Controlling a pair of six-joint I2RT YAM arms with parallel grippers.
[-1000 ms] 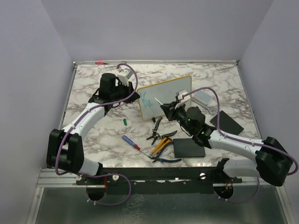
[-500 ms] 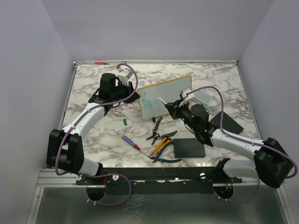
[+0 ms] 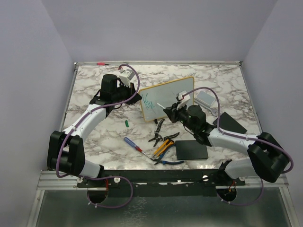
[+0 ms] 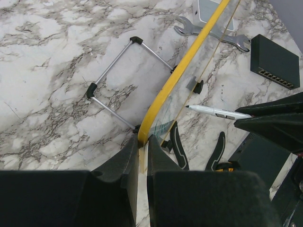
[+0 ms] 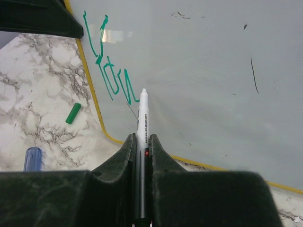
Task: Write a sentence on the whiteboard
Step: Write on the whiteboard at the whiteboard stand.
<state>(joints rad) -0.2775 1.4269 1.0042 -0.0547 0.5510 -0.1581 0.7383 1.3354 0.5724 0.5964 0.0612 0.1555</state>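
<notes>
A: Where the whiteboard (image 3: 166, 98) stands propped on edge, mid-way across the marble table (image 3: 94, 137), what has hold of it?
B: Left gripper (image 4: 142, 142), jaws pinched tight on the yellow frame at the board's left end.
A: Right gripper (image 5: 142, 139)?
B: Clamped narrow on a white marker (image 5: 143, 113). Tip points at the board's face, just right of the sentence (image 5: 106, 71). Contact: cannot tell.
A: The sentence?
B: A few teal strokes, near the left edge only. Green cap (image 5: 73, 113) lies on the marble near the frame, not touching.
</notes>
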